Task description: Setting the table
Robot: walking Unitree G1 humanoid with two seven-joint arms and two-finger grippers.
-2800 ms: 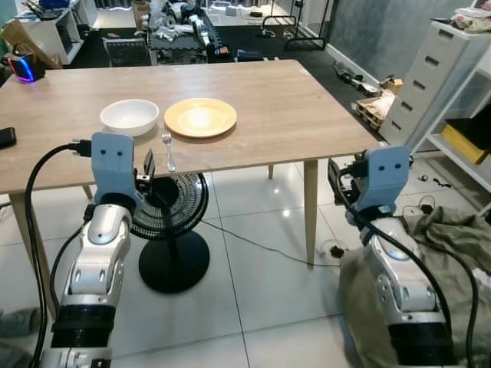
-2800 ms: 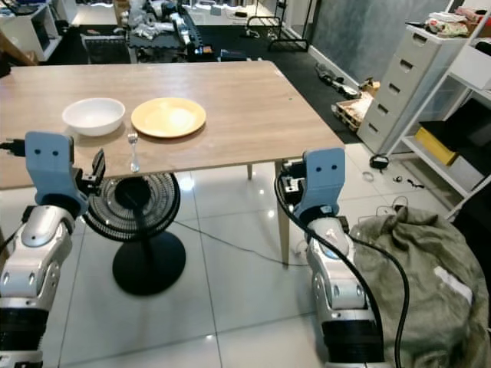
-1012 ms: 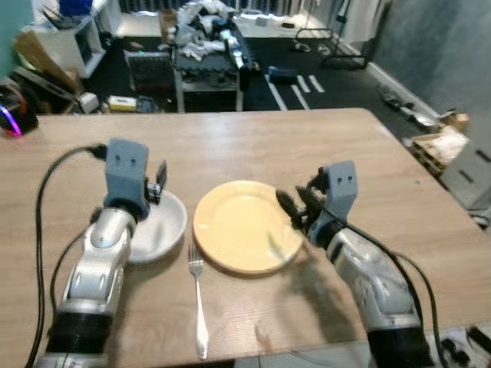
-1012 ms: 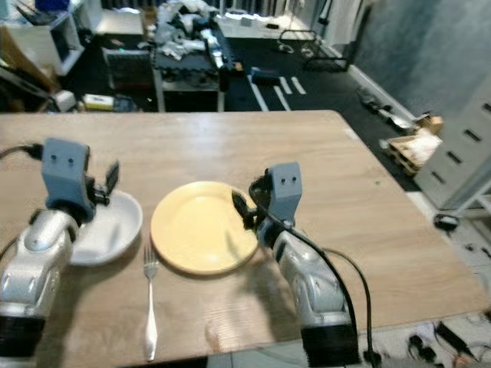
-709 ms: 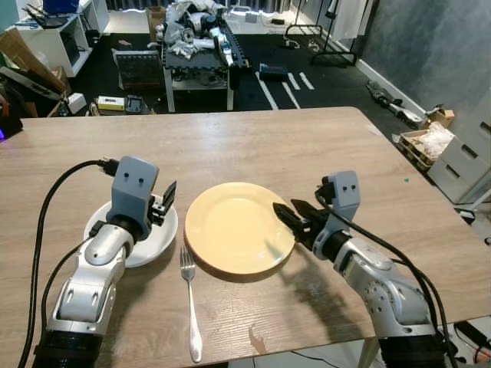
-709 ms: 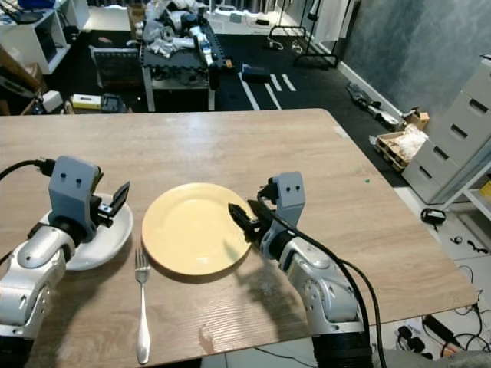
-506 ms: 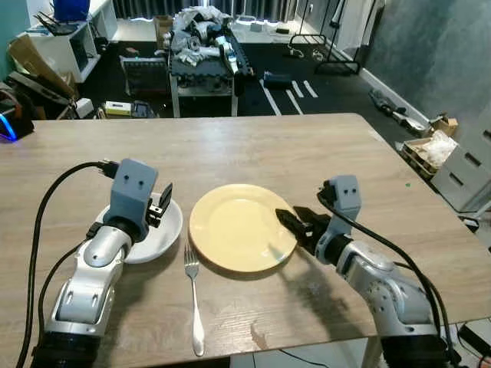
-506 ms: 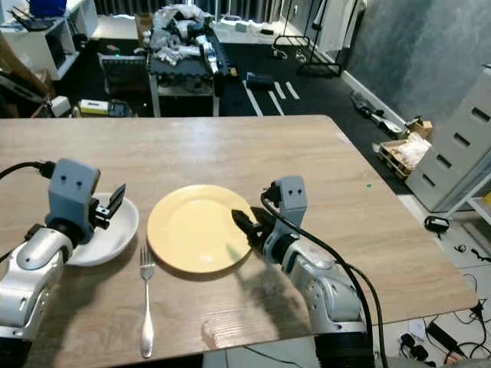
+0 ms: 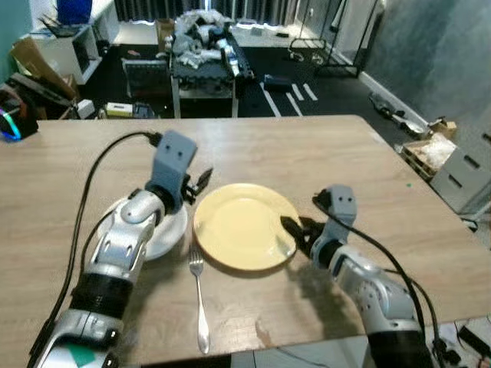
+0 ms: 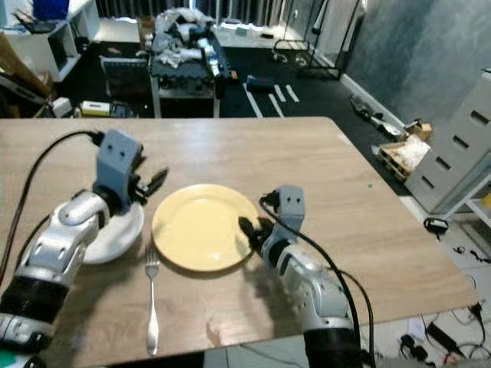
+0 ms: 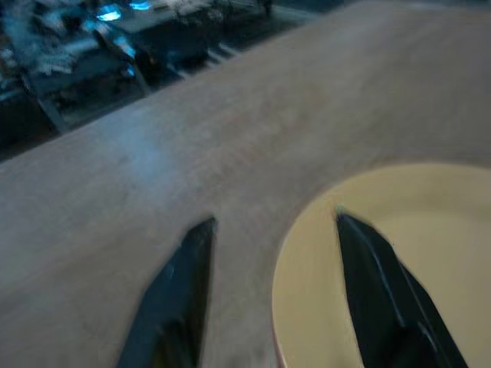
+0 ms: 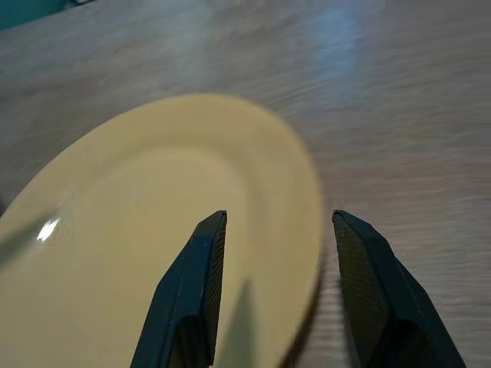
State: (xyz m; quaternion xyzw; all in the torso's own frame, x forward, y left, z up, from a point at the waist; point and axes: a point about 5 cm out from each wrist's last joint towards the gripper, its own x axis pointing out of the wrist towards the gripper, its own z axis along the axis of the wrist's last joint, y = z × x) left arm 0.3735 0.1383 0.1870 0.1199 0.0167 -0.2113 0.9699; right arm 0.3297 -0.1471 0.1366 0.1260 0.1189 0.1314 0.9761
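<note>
From my head I see the yellow plate on the table, a white bowl to its left and a fork in front. My left gripper hangs spread at the plate's left rim; my right gripper sits at its right rim. My left wrist shows fingers apart, straddling the rim. My right wrist shows fingers apart over the plate's edge.

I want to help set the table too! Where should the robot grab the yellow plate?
By its thin raised rim, coming in low from the right edge. The yellow plate lies flat on the table, and the right end effector is open there, one finger over the rim, one outside.
</note>
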